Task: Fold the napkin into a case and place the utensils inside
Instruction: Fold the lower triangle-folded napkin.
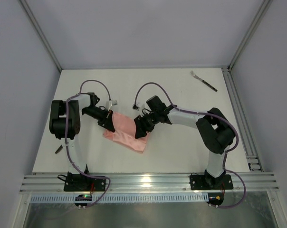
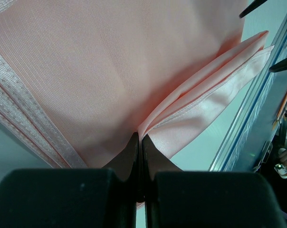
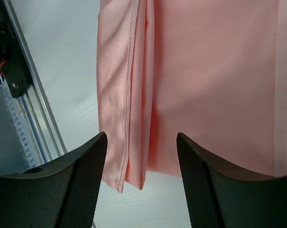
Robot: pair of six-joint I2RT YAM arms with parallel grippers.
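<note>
**Top view.** Napkin (image 1: 128,136) lies partly folded on the table (image 1: 181,147), a lopsided pink band running between the two claws. Left claw (image 1: 107,124) sits on its left end, right claw (image 1: 139,131) over its right part. Fork (image 1: 203,80) lies far beyond and to the right of the right claw, well apart from the cloth, untouched. Not yet a tidy case.

**Left wrist.** Left claw (image 2: 139,140) clenched, jaws together on an edge of the napkin (image 2: 110,71). Directly ahead of the tips the cloth fans out flat. To the right of the tips, stacked layers with a satin hem band open like pages.

**Right wrist.** Right claw (image 3: 141,137) unclenched, jaws wide apart, gripping nothing. The napkin (image 3: 205,71) lies ahead of the jaws. A narrow folded flap with a stitched hem runs straight ahead of the gap, ending just short of the tips.

**Handling, my reading.** Cloth is thin, light and limp, with no stiffness of its own. Layers will likely slide over one another, and a fold will spring open unless pressed. Best taken at a hemmed edge or corner, pinching all layers together. A grab mid-panel would bunch it. The satin band looks slippery, so the pinch must be firm. The fork is slim, hard and low on the table, so take it across the handle.
</note>
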